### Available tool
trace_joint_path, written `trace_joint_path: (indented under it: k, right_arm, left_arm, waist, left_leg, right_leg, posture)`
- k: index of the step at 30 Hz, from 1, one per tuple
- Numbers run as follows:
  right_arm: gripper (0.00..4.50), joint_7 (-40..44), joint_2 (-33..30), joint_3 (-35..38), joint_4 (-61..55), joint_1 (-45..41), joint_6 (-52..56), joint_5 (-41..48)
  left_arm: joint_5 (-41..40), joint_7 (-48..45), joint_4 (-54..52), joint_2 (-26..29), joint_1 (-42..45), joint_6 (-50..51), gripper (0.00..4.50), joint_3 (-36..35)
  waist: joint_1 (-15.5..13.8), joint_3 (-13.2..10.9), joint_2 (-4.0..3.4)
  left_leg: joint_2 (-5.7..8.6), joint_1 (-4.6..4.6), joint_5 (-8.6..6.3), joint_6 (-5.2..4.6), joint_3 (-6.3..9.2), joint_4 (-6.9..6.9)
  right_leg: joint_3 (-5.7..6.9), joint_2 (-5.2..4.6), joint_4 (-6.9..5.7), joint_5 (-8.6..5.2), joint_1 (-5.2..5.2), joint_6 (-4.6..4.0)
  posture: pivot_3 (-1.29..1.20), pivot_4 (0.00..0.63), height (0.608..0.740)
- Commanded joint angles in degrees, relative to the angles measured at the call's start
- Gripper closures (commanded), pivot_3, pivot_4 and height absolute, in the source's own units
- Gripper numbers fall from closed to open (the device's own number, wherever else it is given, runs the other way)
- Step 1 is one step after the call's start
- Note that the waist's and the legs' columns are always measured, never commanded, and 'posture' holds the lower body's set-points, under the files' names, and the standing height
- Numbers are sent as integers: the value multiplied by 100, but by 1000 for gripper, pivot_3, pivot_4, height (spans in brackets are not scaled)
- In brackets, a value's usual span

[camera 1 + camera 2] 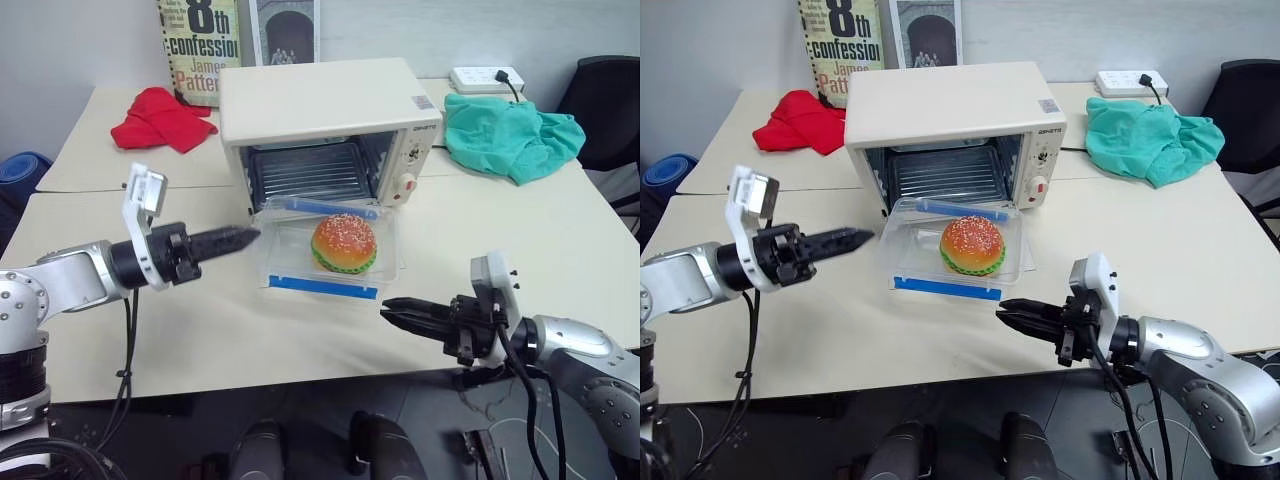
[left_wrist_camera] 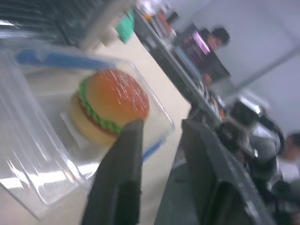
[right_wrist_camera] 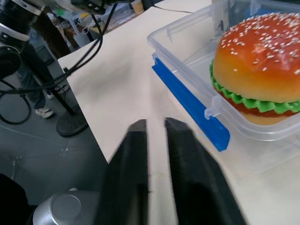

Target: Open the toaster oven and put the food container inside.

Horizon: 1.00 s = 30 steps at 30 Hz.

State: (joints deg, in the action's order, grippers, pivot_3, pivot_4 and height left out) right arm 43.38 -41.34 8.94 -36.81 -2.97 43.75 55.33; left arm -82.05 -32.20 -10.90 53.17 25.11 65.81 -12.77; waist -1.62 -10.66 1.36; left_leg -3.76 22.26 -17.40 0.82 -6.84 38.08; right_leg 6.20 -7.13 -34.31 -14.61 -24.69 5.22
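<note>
- The toaster oven (image 1: 330, 115) sits on the table (image 1: 560, 250) with its door down and its wire rack showing
- The food container (image 1: 325, 250) with a toy burger (image 1: 344, 243) inside rests on the open door, right in front of the oven
- The left gripper (image 1: 235, 240) is just beside the box's left edge, holding nothing; its fingers are partly open
- The right gripper (image 1: 392, 308) is slightly open and empty, near the box's blue clip (image 1: 322, 287)

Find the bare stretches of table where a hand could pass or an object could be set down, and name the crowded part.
Bare table: between oven and green cloth; between red cloth and oven; near edge below container. Crowded: the oven's front, blocked by container.
</note>
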Motion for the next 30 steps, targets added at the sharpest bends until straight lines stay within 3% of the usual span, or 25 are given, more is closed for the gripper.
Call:
trace_joint_path:
  k: [1,6,11,16,19,30]
  right_arm:
    - [4500,-215,156,-188,169,-125,-218,-392]
    - [4500,-483,440,-568,647,-441,-332,-992]
    - [4500,-973,931,-915,1504,-1104,-647,-1888]
    - [4500,-1181,1447,-1035,2544,-1978,-1024,-2488]
    - [4500,-1432,1840,-978,3474,-2706,-1444,-2889]
    - [4500,-1548,2673,-711,5920,-4353,-2650,-3466]
  left_arm:
    - [1596,-1522,-582,347,-38,-867,4320,913]
    - [3236,-2217,-633,153,181,-1739,4475,2086]
    - [4178,-1881,-100,-778,562,-2084,4475,2552]
    - [4689,-952,482,-1830,953,-2099,4475,2279]
    - [5350,187,1350,-2546,1400,-2299,4475,2018]
    - [5881,1092,2391,-3490,2172,-2696,4475,1248]
  waist:
    - [8,0,0]
    - [23,-2,-4]
    - [33,-2,-4]
    - [33,-2,-3]
    - [45,-3,-3]
    - [191,-2,-4]
  left_leg:
    - [0,1,-2,-3,-2,-1]
    - [-3,12,-12,-11,-13,-3]
    - [-4,20,-12,-2,-21,0]
    - [-3,23,1,8,-22,15]
    - [-2,29,8,-1,-22,24]
    - [-2,38,43,23,-24,12]
  right_leg:
    - [-1,-1,4,0,0,0]
    - [-1,-2,20,4,-9,6]
    - [-2,1,6,10,-25,16]
    - [-7,1,-15,13,-31,22]
    - [-10,0,-29,16,-35,28]
    - [-11,0,-71,17,-53,29]
  posture:
    - [0,150,740]
    - [0,150,740]
    - [0,150,740]
    - [0,150,740]
    - [0,150,740]
    - [0,150,740]
